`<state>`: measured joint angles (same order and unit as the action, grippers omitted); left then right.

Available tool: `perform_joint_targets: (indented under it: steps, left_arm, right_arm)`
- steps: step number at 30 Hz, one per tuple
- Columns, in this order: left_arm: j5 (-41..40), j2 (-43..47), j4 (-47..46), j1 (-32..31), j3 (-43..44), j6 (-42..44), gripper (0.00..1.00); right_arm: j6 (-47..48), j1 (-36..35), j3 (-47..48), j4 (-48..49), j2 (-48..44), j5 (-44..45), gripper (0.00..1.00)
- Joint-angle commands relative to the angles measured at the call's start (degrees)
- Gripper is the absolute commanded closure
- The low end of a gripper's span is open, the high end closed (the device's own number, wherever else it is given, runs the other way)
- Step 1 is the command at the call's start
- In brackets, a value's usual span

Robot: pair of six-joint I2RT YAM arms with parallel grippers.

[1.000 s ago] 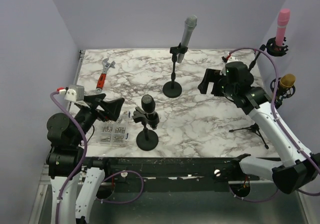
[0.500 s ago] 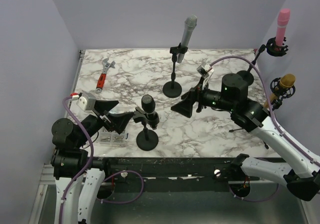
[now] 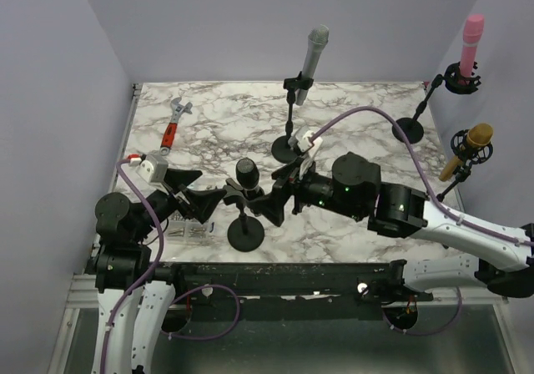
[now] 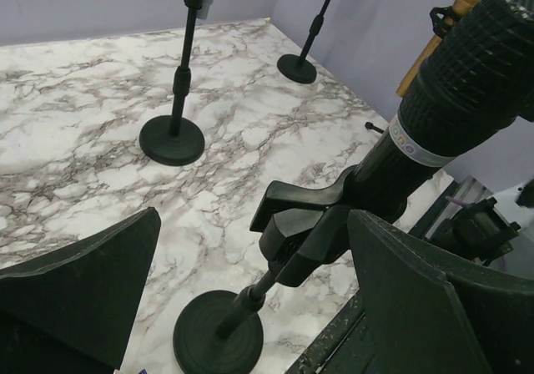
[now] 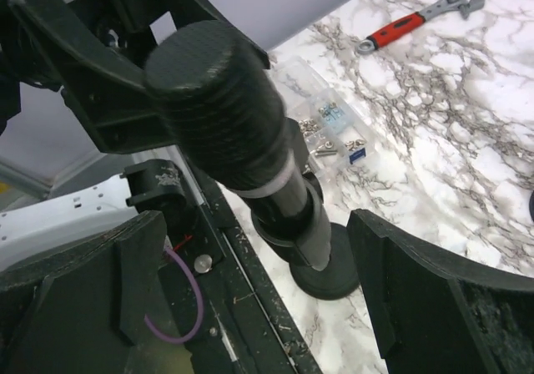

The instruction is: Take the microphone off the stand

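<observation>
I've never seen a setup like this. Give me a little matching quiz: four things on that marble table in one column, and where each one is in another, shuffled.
Things:
1. black microphone
2. grey microphone
3. pink microphone
4. red-handled wrench

Places:
A. lying flat near the table's far left corner
B. held high at the far right corner
C. between the left end effector and the right end effector, both open
D. upright at the middle of the far side

Pairs: 1-C, 2-D, 3-B, 4-A
</observation>
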<state>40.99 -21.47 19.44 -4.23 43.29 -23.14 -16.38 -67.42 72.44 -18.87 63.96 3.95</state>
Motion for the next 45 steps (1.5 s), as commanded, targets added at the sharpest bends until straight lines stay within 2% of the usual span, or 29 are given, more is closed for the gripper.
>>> perform_joint_targets:
  steps: [1, 8, 12, 19, 29, 34, 38, 41, 45]
  left_arm:
    - [0.06, -0.24, -2.75, 0.26, -1.73, 1.69, 0.01]
    - [-0.41, 0.68, -3.80, 0.21, -4.04, 1.70, 0.01]
    - [-0.75, 1.64, -3.01, 0.22, -4.00, 1.69, 0.02]
    - [-1.24, 3.19, -2.15, 0.25, -4.17, 1.54, 0.01]
    - [-0.51, 3.48, -1.49, 0.25, -3.28, 1.90, 0.01]
    - [0.25, 4.52, -1.14, 0.21, -3.29, 2.61, 0.01]
    - [1.25, 4.66, -1.20, 0.27, -3.71, 2.53, 0.01]
    - [2.44, 4.56, -2.12, 0.21, -4.37, 2.07, 0.01]
    - [4.11, 4.29, -3.80, 0.20, -5.13, 1.34, 0.01]
  right_arm:
    - [3.92, -10.04, 3.30, 2.16, 3.61, 23.84, 0.00]
    - [7.24, -21.20, 6.34, 6.16, 10.22, 53.75, 0.00]
    - [9.65, -23.37, 8.75, 8.81, 13.81, 62.10, 0.04]
    - [11.85, -23.46, 11.02, 12.30, 17.04, 64.10, 0.11]
    - [17.95, -23.45, 11.99, 20.57, 22.19, 64.64, 0.15]
    - [19.91, -23.33, 10.74, 23.93, 22.91, 64.80, 0.35]
    - [20.12, -22.64, 9.54, 24.64, 22.36, 64.14, 0.44]
    - [20.02, -21.91, 7.89, 24.67, 20.86, 60.40, 0.49]
    - [19.66, -20.01, 6.29, 23.86, 19.40, 56.45, 0.65]
